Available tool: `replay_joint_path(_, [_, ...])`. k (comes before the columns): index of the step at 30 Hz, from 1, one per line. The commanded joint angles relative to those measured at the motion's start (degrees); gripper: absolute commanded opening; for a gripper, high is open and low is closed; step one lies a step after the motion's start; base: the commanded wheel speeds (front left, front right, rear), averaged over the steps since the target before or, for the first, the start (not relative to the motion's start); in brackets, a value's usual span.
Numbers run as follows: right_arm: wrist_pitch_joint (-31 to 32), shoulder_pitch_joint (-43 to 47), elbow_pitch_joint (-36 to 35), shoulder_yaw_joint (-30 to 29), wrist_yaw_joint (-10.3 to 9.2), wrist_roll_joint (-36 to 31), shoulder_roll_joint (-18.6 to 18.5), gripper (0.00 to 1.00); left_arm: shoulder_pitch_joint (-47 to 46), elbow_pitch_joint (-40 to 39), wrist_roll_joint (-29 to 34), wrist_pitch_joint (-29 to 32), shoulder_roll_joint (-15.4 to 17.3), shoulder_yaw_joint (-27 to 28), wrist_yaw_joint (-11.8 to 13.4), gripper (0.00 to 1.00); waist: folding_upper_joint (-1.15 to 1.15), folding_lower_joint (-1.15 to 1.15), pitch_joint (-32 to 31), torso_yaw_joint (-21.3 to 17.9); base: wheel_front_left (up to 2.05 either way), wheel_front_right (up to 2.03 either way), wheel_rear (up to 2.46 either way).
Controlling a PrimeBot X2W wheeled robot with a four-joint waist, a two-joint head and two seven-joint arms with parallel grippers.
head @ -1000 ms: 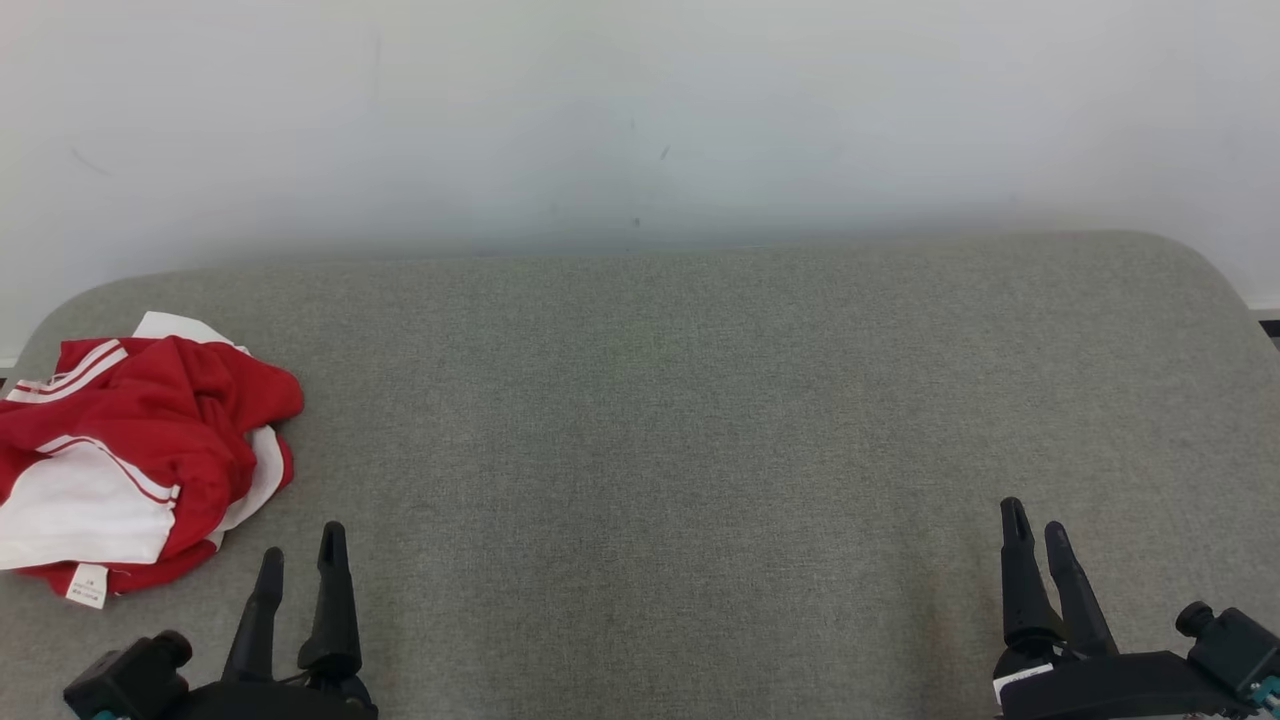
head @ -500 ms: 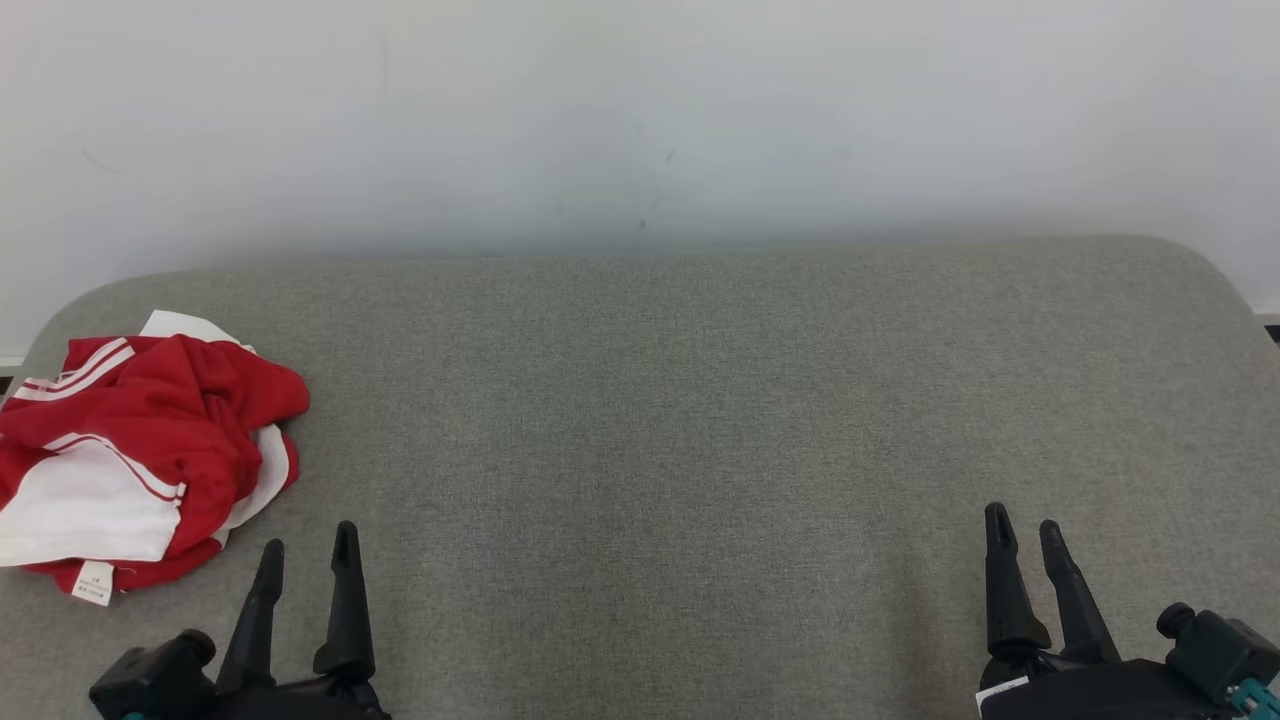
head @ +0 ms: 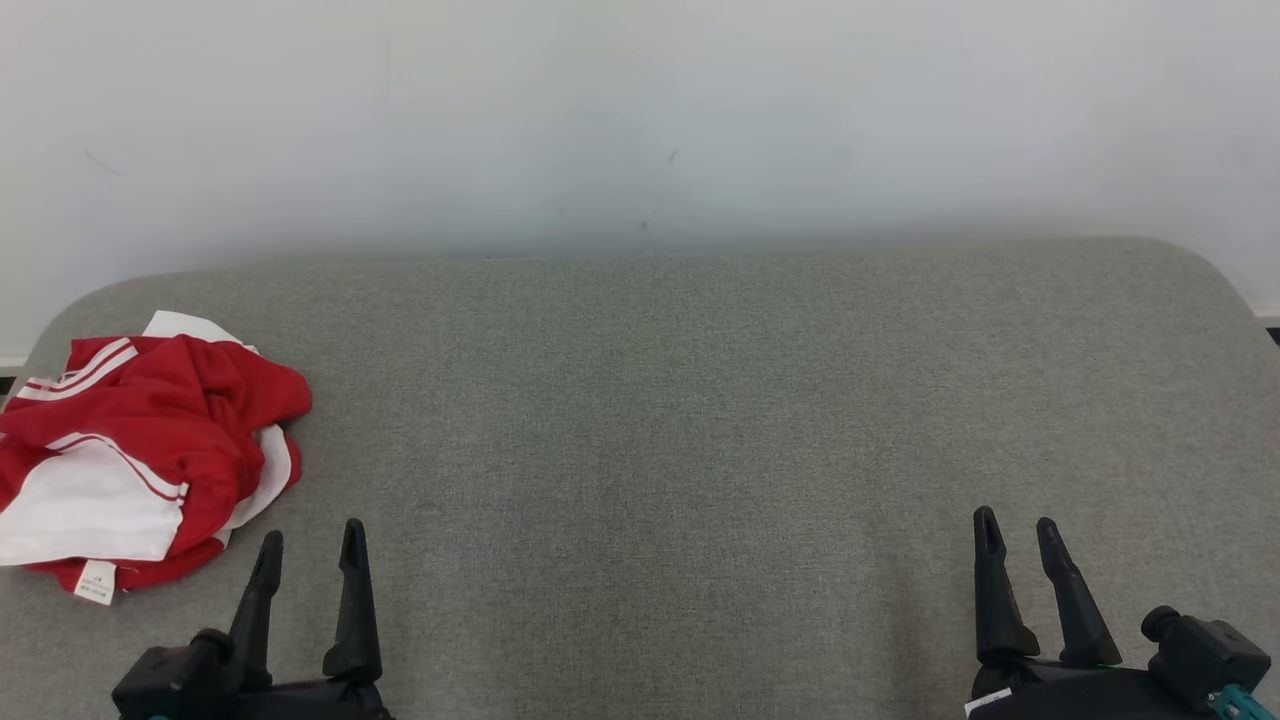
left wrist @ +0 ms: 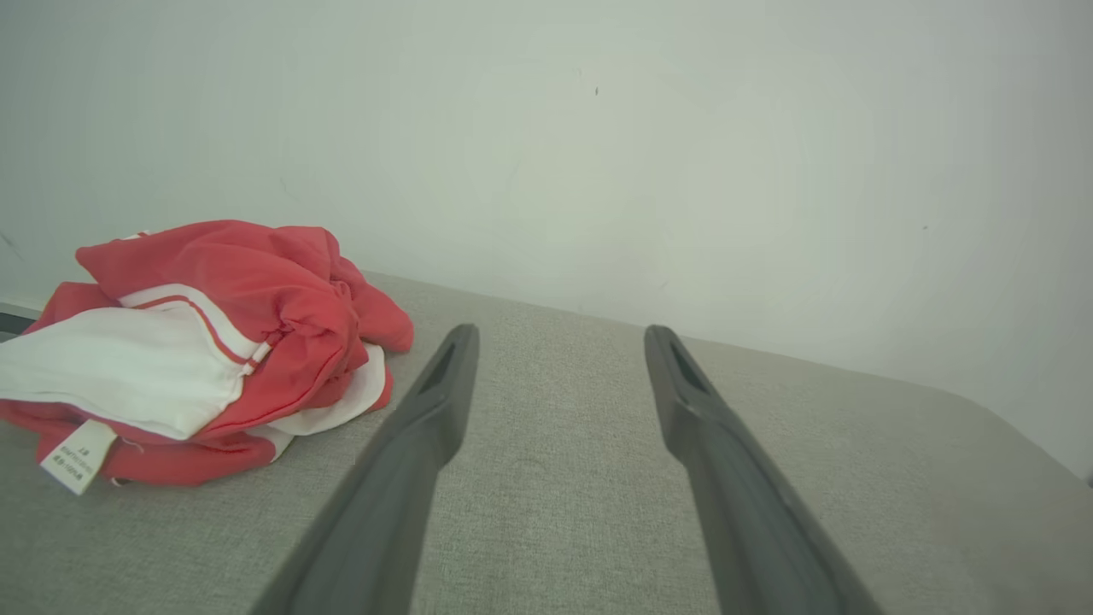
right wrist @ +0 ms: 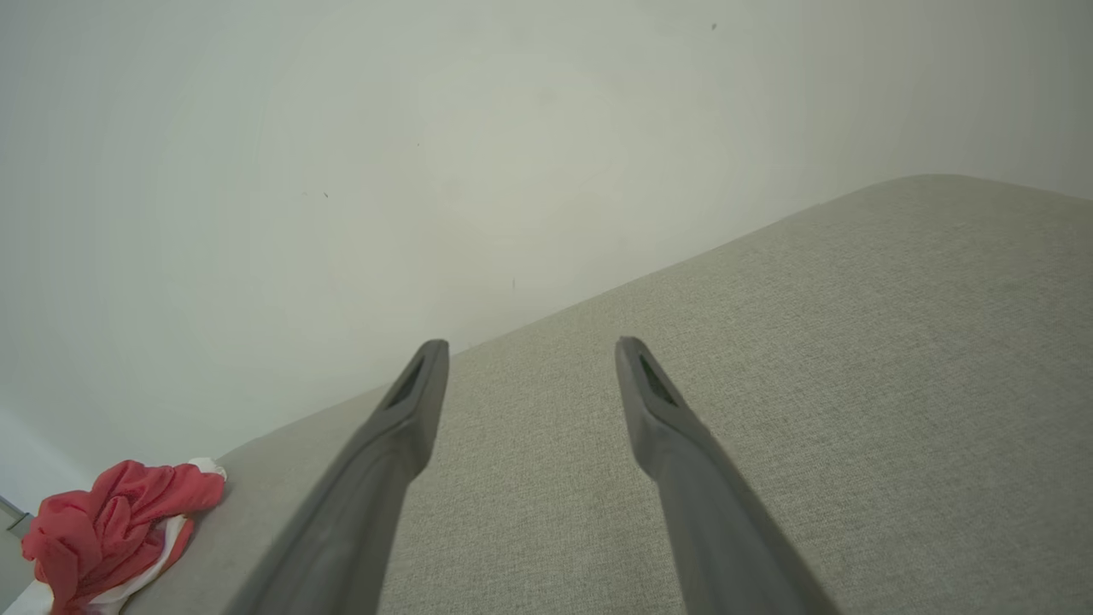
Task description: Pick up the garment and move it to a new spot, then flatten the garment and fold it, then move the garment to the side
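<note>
Head view: a crumpled red-and-white garment [head: 150, 450] lies at the far left end of a grey fabric-covered counter [head: 700, 450], against a pale wall [head: 640, 120]. The left end effector [head: 311, 535] hovers just beside the heap's near right edge with its two dark fingers spread and nothing between them. The right end effector [head: 1016, 520], likewise spread and empty, hangs well apart at the counter's other end.

Left wrist view: the garment [left wrist: 205, 342] sits left of the parted fingers of the left end effector [left wrist: 559, 335]. Red cloth with thin white stripes wraps over broad white panels, and a small white label [left wrist: 77, 444] sticks out at the near bottom edge. The cloth looks light, soft and limp, likely to sag and unfurl once lifted. A raised red fold at the top of the heap, or the bunched edge on its right, seems the readiest place to pinch.

Right wrist view: the garment [right wrist: 119, 512] appears small in the lower left corner, far across the counter [right wrist: 854, 342] from the open fingers of the right end effector [right wrist: 531, 344].
</note>
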Motion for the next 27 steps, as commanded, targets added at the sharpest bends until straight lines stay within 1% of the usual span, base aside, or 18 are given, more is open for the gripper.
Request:
replay_joint_path(1, [-0.56, 0.22, -0.56, 0.19, -0.09, -1.49, -0.19, 1.00, 0.47, -0.71, 1.84, -0.65, 0.33, -0.08, 0.18, 1.00, 0.00, 0.00, 0.02, 0.03, 0.00, 0.00, 0.00])
replay_joint_path(11, [-1.65, 0.43, -0.53, 0.61, -0.10, -5.23, -0.19, 1.00, 0.75, -0.93, 6.03, -1.73, 0.41, 0.02, 0.18, 1.00, 0.00, 0.00, -0.14, 0.07, 0.00, 0.00, 0.00])
replay_joint_path(18, [-2.43, 0.73, -0.65, 0.89, -0.10, -7.69, -0.20, 1.00, 0.84, -0.75, 8.15, -2.49, 0.44, 0.42, -0.63, 1.00, 0.00, 0.00, -0.36, 0.12, 0.00, 0.00, 0.00])
replay_joint_path(27, [-3.41, 1.02, -0.55, 0.73, -0.11, -10.61, -0.20, 1.00, 1.64, -0.15, 10.25, -3.50, 0.45, 0.32, -0.99, 1.00, 0.00, 0.00, -0.57, 0.42, 0.00, 0.00, 0.00])
